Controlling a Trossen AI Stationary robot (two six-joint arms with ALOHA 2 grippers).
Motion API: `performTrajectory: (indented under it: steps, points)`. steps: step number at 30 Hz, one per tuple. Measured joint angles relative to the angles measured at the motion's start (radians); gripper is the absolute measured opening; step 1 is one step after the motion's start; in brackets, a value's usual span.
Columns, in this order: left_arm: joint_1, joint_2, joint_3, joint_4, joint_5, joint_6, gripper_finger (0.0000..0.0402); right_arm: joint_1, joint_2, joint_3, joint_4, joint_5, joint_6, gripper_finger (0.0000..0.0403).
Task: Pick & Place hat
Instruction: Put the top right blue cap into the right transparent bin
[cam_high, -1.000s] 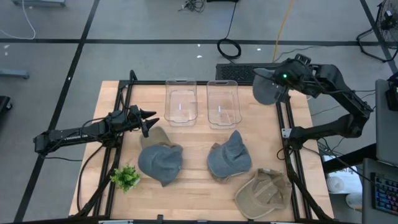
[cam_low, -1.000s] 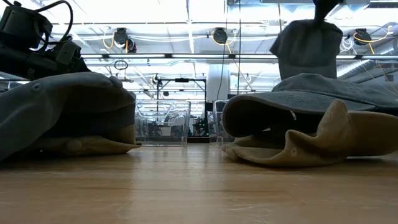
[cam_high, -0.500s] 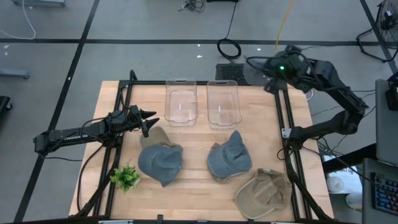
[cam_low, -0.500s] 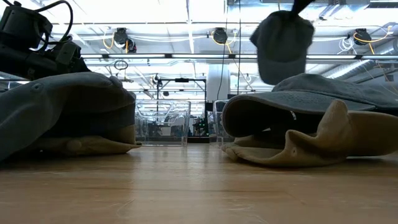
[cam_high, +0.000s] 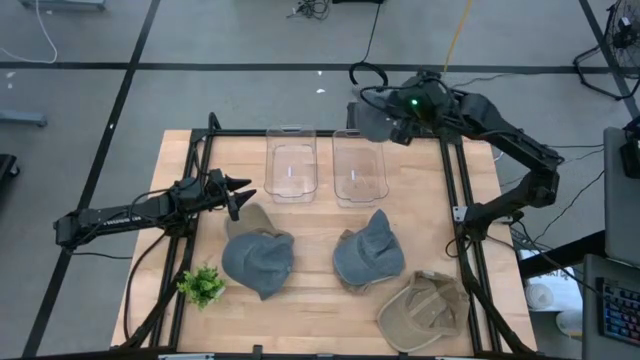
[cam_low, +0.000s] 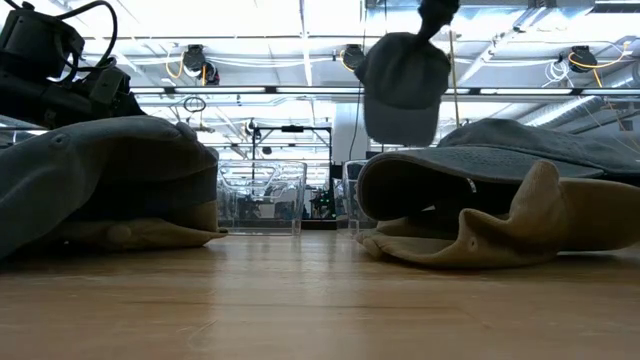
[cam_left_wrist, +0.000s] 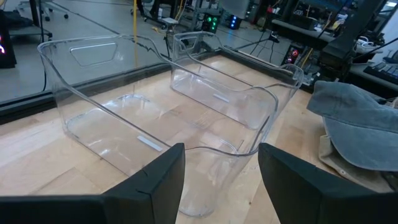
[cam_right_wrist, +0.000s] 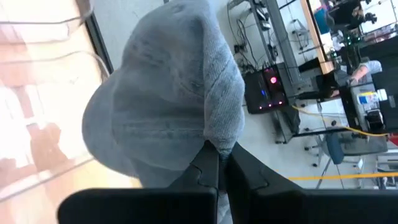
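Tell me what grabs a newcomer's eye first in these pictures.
A grey fabric cap dangles in mid-air from the right gripper, pinched shut on it, at the table's far edge by the right clear plastic bin. Two more grey caps and three tan caps lie on the wooden table, while the left gripper waits open beside one.

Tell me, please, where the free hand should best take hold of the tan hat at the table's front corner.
Probably from above, at the tan hat's upturned brim edge: in the low view that flap stands up thin enough to pinch. The left hand is open.
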Motion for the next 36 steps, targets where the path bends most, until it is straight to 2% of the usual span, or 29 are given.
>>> performTrajectory:
  steps: [7,21,31,36]
  points:
    - [0.0,0.0,0.0,0.0,0.0,0.0,0.0214,0.0,0.069,0.0,0.091,-0.023,-0.018,0.0]
    - [0.0,0.0,0.0,0.0,0.0,0.0,0.0214,0.0,0.165,-0.006,0.089,-0.101,0.109,0.0]
    - [0.0,0.0,0.0,0.0,0.0,0.0,0.0214,0.0,0.171,-0.147,0.184,-0.13,0.111,0.0]
    - [0.0,0.0,0.0,0.0,0.0,0.0,0.0214,0.0,0.169,-0.209,0.254,-0.18,0.111,0.0]
